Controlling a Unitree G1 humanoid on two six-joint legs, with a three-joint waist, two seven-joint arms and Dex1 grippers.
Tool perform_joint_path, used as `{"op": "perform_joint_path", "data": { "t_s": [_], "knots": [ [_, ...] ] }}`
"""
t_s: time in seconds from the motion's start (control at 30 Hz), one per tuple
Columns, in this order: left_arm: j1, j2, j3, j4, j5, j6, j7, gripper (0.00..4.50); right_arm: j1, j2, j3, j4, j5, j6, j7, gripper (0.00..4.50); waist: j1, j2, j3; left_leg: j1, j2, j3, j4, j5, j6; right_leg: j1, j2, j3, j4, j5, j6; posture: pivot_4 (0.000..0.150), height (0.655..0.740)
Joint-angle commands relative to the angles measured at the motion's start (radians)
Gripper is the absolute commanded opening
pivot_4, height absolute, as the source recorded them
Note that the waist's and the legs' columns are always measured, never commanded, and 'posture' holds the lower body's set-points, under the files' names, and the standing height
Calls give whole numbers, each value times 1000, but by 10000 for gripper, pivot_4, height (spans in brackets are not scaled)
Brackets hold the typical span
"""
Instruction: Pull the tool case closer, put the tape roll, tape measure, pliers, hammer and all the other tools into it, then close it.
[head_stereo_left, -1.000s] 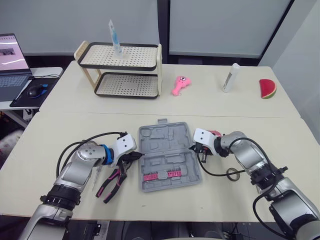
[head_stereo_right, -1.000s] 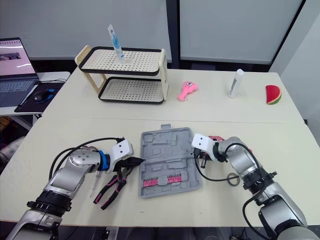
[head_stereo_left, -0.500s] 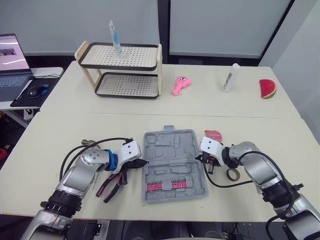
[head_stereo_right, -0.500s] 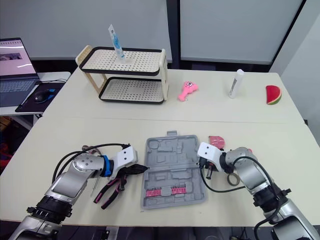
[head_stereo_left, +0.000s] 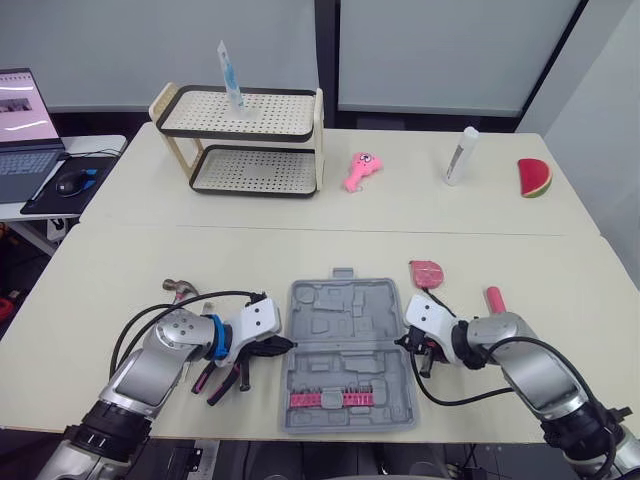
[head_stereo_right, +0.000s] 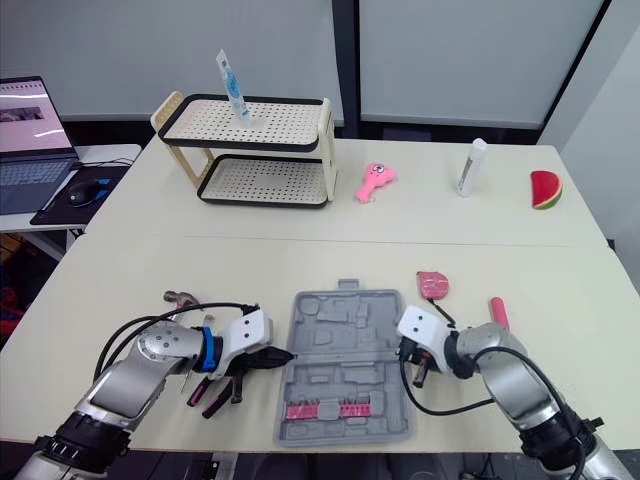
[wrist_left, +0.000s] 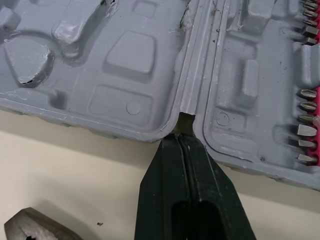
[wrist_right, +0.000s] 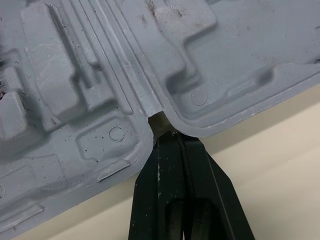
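At the desk's (head_stereo_left: 90, 290) near edge, midway along it: case (head_stereo_left: 350, 325), open flat, both grey halves up, hinge line running left to right. In the near half, a pink row of bits (head_stereo_left: 345, 399). That half almost at the desk's near edge, so hardly any room nearer.

At the case's left edge, in the hinge notch: left claw (head_stereo_left: 286, 345), fingers pressed fully together, nothing between them, tips touching the rim. At the right edge, in the matching notch: right claw (head_stereo_left: 404, 343), likewise closed tight, nothing gripped, tips against the rim.

Under and just left of the left claw: pliers (head_stereo_left: 214, 379), pink-and-black handles toward the near edge. Farther back on the left, apart from the case: hammer (head_stereo_left: 180, 288), head only. Off the case's far right corner, near but not touching: pink tape measure (head_stereo_left: 427, 272). Right of that, past the right arm: a pink handle (head_stereo_left: 493, 298), rest hidden.

Bare desk in a wide band beyond the case up to the seam (head_stereo_left: 300, 229), and out toward the left and right edges.

On the far desk (head_stereo_left: 400, 205), well apart: two-tier rack (head_stereo_left: 240, 140) toward the left with a tube (head_stereo_left: 229, 68) upright on top, then a pink toy (head_stereo_left: 359, 169), a white bottle (head_stereo_left: 461, 155), and a watermelon slice (head_stereo_left: 535, 177) near the right edge.
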Motion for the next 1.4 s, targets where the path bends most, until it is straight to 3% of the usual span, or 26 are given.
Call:
{"op": "perform_joint_path", "data": {
  "t_s": [0.03,1.4],
  "knots": [
    [7,-10,-17,-79,-41,-1,-20,0,19,-5,-4,-94,49,13,-4,110,0,0,0,0,0,0,0,0,0,0,0,0,0,0,0,1500,7350],
    [85,37,-29,-126,-50,14,-71,0,70,-153,45,-190,200,100,-29,110,1,0,0,0,0,0,0,0,0,0,1,1,-1,0,0,1500,7350]
  ]
}}
